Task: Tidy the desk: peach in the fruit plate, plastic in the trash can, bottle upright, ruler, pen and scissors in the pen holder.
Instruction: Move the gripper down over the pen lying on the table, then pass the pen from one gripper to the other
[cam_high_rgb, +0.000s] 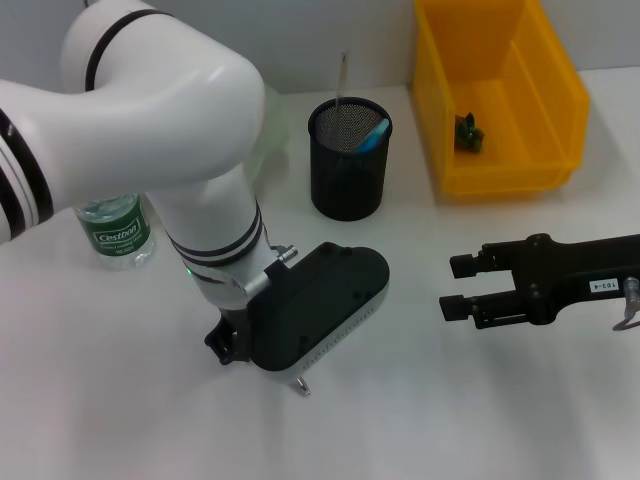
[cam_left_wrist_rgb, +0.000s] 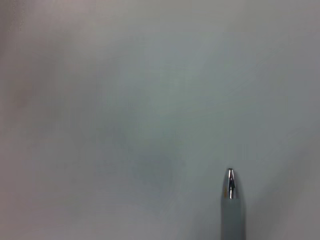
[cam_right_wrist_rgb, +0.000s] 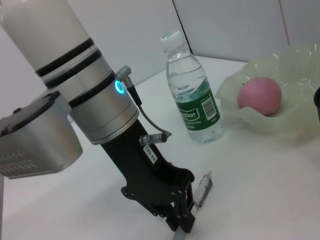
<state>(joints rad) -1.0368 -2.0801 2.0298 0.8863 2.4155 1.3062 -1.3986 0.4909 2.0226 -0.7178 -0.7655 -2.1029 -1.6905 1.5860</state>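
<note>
Left tool down at the table, fingers at the pen.

We see the left tool lowered to the table, near the front, its fingers narrow and standing on both sides of the pen, which lies flat on the table; they already press it. In the left wrist view only the metal tip of the pen shows over the bare table. The right tool hovers well apart on the right side, jaws apart and holding nothing. The bottle stands upright behind the left arm, and the peach lies in the plate beside it. The holder stands at the back with a ruler in it, and the yellow bin is on its right.
</note>
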